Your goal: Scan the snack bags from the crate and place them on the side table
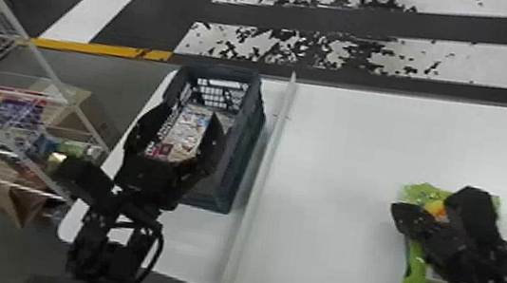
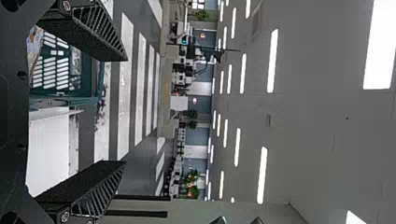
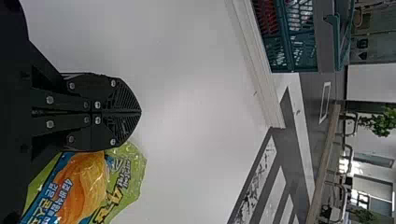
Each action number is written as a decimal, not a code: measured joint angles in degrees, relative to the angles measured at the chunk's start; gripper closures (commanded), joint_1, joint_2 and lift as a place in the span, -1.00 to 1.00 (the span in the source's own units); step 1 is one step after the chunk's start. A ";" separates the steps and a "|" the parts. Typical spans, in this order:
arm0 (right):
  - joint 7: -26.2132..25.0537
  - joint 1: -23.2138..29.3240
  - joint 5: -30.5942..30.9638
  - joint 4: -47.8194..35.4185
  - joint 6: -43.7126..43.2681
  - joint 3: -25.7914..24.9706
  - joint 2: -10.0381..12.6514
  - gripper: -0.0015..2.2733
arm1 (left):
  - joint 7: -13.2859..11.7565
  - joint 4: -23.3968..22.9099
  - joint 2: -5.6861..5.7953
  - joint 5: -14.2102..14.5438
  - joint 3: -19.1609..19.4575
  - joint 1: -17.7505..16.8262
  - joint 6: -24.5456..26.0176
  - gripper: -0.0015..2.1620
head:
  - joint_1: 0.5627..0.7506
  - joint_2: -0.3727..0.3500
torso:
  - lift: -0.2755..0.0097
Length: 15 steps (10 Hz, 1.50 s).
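The left tool point(image 1: 189, 117), fingers spread, points forward over the crate point(image 1: 241, 165). Farther right, the green snack bag point(image 1: 415, 273) lies on the white tabletop point(image 1: 335, 165) — probably light, soft, slippery and crushable, best pinched gently by a sealed edge. The right tool point(image 3: 140, 112) slants in above it — fingers pressed together, empty.

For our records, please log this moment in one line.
left hand: open, at dark plastic crate | right hand: shut, near green snack bag
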 measured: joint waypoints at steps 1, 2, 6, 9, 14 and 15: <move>0.17 0.28 -0.16 -0.04 -0.05 -0.43 -0.39 0.95 | -0.03 0.00 0.00 0.08 -0.01 -0.01 0.01 -0.92 | 0.41 0.74 | 0.27; 0.49 0.75 -0.40 -0.30 -0.25 -0.77 -0.67 0.95 | -0.08 0.00 0.00 0.18 -0.01 -0.02 0.24 -0.92 | 0.41 0.73 | 0.27; 2.23 2.01 -1.22 -1.28 -1.70 -1.79 -2.88 0.95 | -0.26 0.23 -0.17 0.29 -0.07 -0.34 1.34 -0.92 | 0.41 0.68 | 0.27; 3.80 3.20 -1.68 -2.43 -3.22 -2.76 -4.81 0.95 | -0.26 0.63 -0.18 0.21 -0.18 -0.69 1.63 -0.92 | 0.41 0.63 | 0.27; 7.59 11.41 -2.26 -11.78 -3.10 -3.36 -5.45 0.95 | -0.26 1.40 -0.09 0.20 -0.65 -1.43 2.00 -0.92 | 0.41 0.71 | 0.27; 7.57 11.86 -2.25 -11.92 -3.10 -3.83 -5.54 0.95 | -0.26 1.53 -0.04 0.20 -0.91 -1.56 2.14 -0.92 | 0.41 0.70 | 0.27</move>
